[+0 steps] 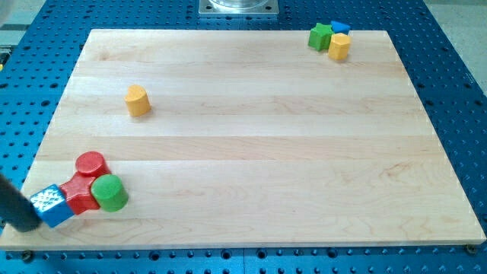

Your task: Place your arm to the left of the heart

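Down at the view's bottom left corner, the rod is being seen coming in slantwise from the left edge, and the tip is being pressed right up against the left side of the blue cube, touching it as far as can be told. No hand is being carried on that rod, so apart or together can't be told, just a plain dark stick.

That cube is being crowded by a little cluster: a red block (shape hard to make out) is sitting just right of it, a red cylinder is being tucked in above that, and a green cylinder is being squeezed against the red block's right side.

The yellow heart is being left on its own in the upper left part of the table, well apart from the cluster and from the tip. The tip is lying lower and further left in the view than the heart.

Over at the top right corner, a green star, a blue block and a yellow block are being bunched together, all touching or nearly so. The blue one's shape can't really be read, since it's partly being hidden behind the other two.
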